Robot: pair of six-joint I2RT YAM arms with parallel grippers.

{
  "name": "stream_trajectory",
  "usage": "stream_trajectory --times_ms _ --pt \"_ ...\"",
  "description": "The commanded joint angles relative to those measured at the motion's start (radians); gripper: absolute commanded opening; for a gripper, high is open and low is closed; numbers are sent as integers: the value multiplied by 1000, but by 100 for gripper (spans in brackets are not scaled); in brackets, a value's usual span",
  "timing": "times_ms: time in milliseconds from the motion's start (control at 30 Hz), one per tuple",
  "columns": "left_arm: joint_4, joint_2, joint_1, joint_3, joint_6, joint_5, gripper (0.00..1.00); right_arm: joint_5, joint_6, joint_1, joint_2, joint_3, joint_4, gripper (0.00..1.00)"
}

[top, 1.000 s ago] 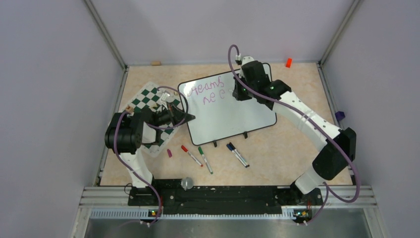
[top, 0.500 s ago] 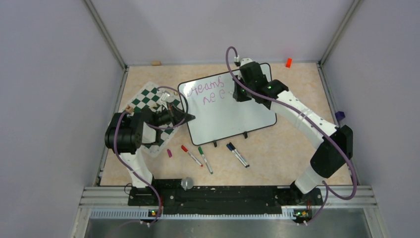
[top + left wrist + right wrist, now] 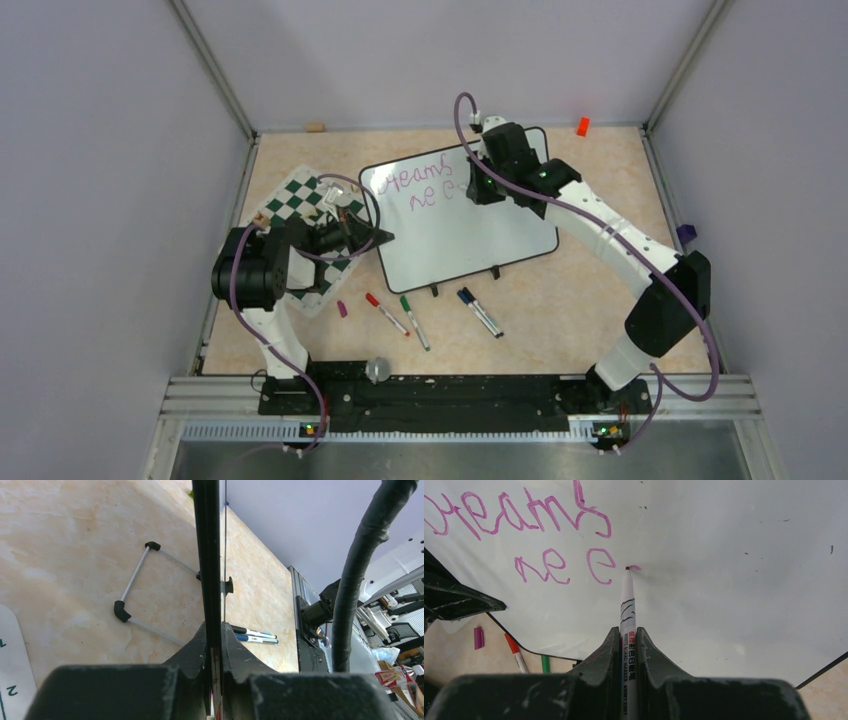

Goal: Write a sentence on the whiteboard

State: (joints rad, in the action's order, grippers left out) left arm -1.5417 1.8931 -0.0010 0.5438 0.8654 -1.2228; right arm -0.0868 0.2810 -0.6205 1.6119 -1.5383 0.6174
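The whiteboard [image 3: 470,225] stands tilted mid-table, white with a thin black frame. The sentence [image 3: 418,187] reads "Dreams" with "ne e" under it in purple-pink; it also shows in the right wrist view [image 3: 524,517]. My right gripper [image 3: 478,188] is shut on a white marker [image 3: 627,610] whose tip touches the board [image 3: 734,580] just right of the last "e", beside a short fresh stroke. My left gripper [image 3: 378,238] is shut on the board's left edge [image 3: 207,555], seen edge-on between the jaws [image 3: 214,640].
A green-and-white chess mat [image 3: 300,215] lies left of the board under my left arm. A purple cap [image 3: 342,309], red marker [image 3: 386,313], green marker [image 3: 414,321] and two dark markers [image 3: 480,311] lie in front of the board. An orange object [image 3: 582,126] sits at the back right.
My right gripper has shifted slightly left along the second line with the marker. The left arm and the board have not moved.
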Motion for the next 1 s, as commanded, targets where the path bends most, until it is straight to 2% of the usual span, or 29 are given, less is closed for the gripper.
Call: stream_trajectory --times_ms 0,367,567,967 --pt "-78 -12 -6 -24 -84 -92 0 22 -5 2 -13 2 -24 0" --pt "-78 -16 -6 -25 -84 -94 0 -32 2 2 -32 29 11 0" --pt "-78 -16 -5 -25 -84 -95 0 -90 0 2 -5 -25 17 0" --pt "-78 -17 -5 -27 -87 -93 0 -86 -30 2 60 -141 16 0"
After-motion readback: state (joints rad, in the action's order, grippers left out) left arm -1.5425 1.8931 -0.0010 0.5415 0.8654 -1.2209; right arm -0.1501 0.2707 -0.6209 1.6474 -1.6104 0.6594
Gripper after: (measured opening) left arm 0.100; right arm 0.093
